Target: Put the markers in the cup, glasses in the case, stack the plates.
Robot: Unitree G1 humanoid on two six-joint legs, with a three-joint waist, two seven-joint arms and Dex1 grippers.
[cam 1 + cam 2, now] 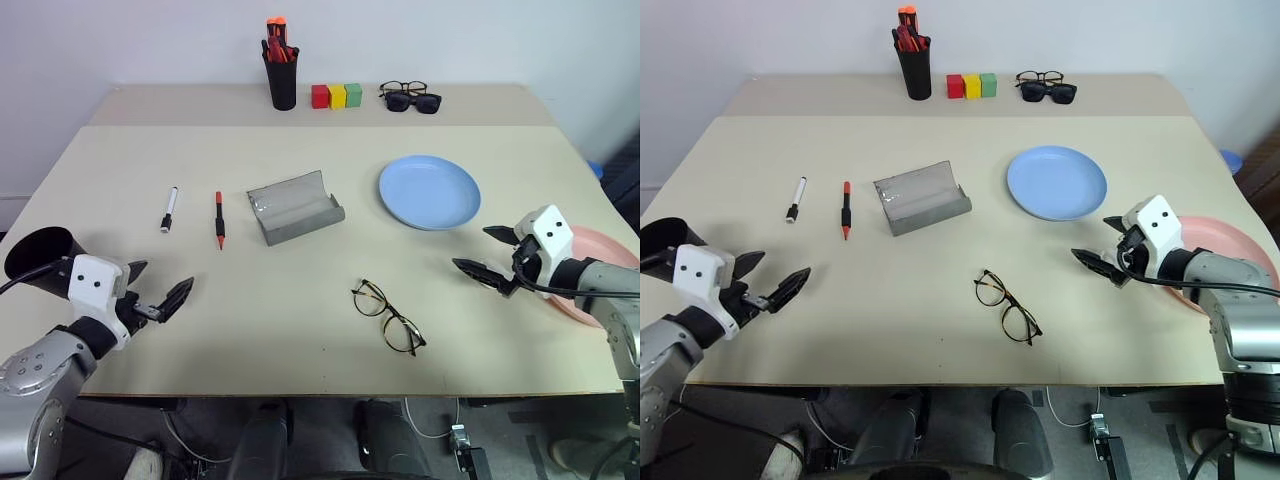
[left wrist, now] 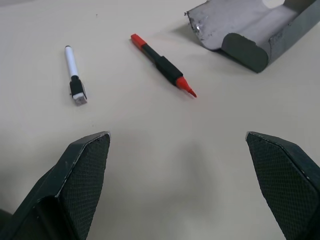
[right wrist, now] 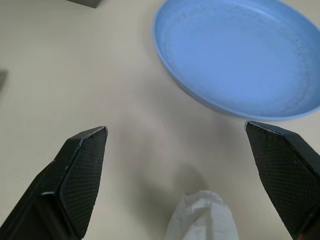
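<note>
Ahead of the spread, empty left gripper (image 1: 160, 290) lie both markers (image 1: 169, 209) – cup (image 1: 38, 258) beside its wrist. Right gripper (image 1: 490, 256), likewise spread – blue plate (image 1: 429, 191) ahead, pink plate (image 1: 606, 250) behind. Glasses (image 1: 387, 316) outside open case (image 1: 295, 206); nothing done.

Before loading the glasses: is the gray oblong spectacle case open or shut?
Open. The gray oblong spectacle case lies with its lid swung back, hollow interior exposed and empty.
</note>
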